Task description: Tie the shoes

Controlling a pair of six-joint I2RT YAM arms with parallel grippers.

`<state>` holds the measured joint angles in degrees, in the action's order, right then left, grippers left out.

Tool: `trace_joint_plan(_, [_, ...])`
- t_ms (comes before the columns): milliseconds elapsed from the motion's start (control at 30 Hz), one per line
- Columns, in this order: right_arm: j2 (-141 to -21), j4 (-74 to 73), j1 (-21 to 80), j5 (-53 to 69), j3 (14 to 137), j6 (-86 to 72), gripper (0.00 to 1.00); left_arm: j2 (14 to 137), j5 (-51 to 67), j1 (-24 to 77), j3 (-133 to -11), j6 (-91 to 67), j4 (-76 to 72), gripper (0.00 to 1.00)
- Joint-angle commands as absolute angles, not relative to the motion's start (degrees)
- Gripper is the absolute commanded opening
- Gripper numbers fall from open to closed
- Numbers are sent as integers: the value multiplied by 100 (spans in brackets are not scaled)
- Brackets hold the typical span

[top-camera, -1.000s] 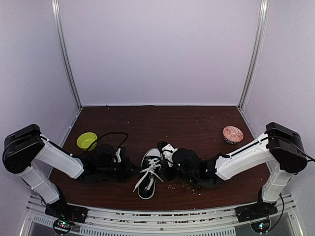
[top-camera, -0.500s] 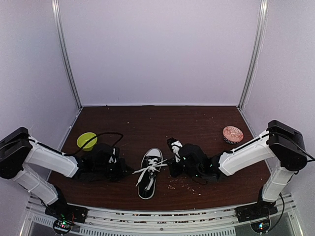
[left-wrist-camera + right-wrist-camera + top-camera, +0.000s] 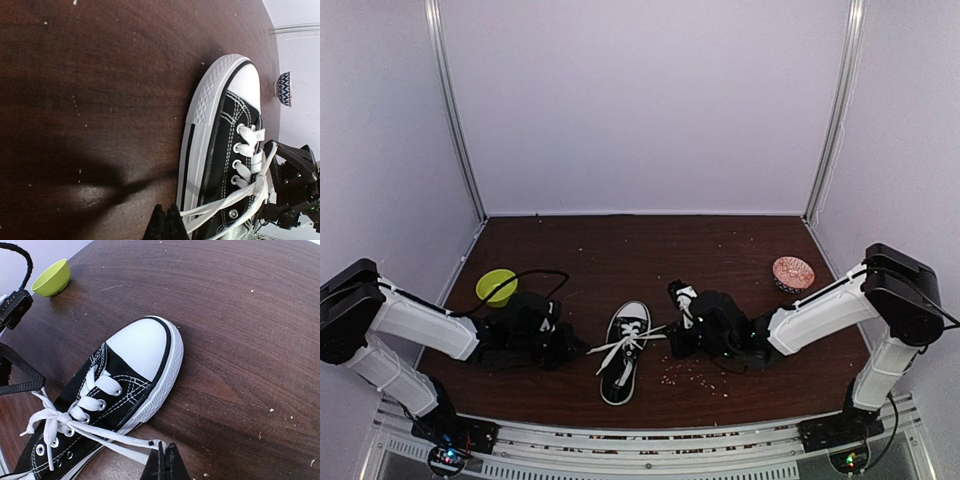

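Observation:
A black canvas shoe (image 3: 623, 352) with a white toe cap lies mid-table, toe pointing away from the arms. Its white laces (image 3: 632, 340) are crossed in a knot over the eyelets and stretch out to both sides. My left gripper (image 3: 582, 347) sits low on the table just left of the shoe, shut on a lace strand (image 3: 220, 205) that runs into its fingertips (image 3: 172, 216). My right gripper (image 3: 670, 335) is just right of the shoe, shut on the other lace (image 3: 115, 440), whose doubled end lies at its fingertips (image 3: 172, 455).
A lime green bowl (image 3: 497, 286) stands at the left behind my left arm, also in the right wrist view (image 3: 52, 277). A patterned pink bowl (image 3: 793, 272) stands at the right. Crumbs dot the brown table (image 3: 700, 250) near the right arm.
Both grippers have drawn outward from the shoe, left going left and right going right, and the laces now stretch taut across the shoe. The shoe has stayed in place.

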<state>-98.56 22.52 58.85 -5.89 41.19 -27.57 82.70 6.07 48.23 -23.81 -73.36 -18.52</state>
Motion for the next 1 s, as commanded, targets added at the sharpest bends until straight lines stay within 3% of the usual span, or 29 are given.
trace_joint_plan(0, [-9682, 2233, 5726, -712, 3994, -2886, 0, 8243, 394, 4720, -2308, -7227, -1701, 0])
trace_joint_plan(100, [-9651, 2209, 5709, -451, 4052, -2709, 0, 8219, 585, 4711, -2386, -6732, -1824, 0])
trace_joint_plan(133, [-9644, 2150, 5708, -317, 4108, -2614, 2, 8203, 698, 4711, -2472, -6556, -1790, 0])
trace_joint_plan(167, [-9612, 2072, 5709, -192, 4161, -2526, 12, 8140, 779, 4711, -2590, -6327, -1686, 5])
trace_joint_plan(300, [-9335, 1796, 5696, -211, 4122, -2417, 41, 7572, 350, 4711, -3091, -5567, -468, 51])
trace_joint_plan(400, [-9037, 1701, 5682, -270, 3943, -2481, 52, 7102, -241, 4703, -3459, -5150, 571, 64])
trace_joint_plan(533, [-8693, 1722, 5680, -175, 3661, -2826, 56, 6842, -459, 4702, -3777, -4755, 1186, 67])
trace_joint_plan(667, [-8426, 1997, 5697, 33, 3406, -3091, 57, 6995, 87, 4702, -3779, -4711, 895, 66])
trace_joint_plan(967, [-8853, 662, 6130, 209, 4536, -2922, 51, 7419, 674, 4702, -3207, -5279, -260, 61])
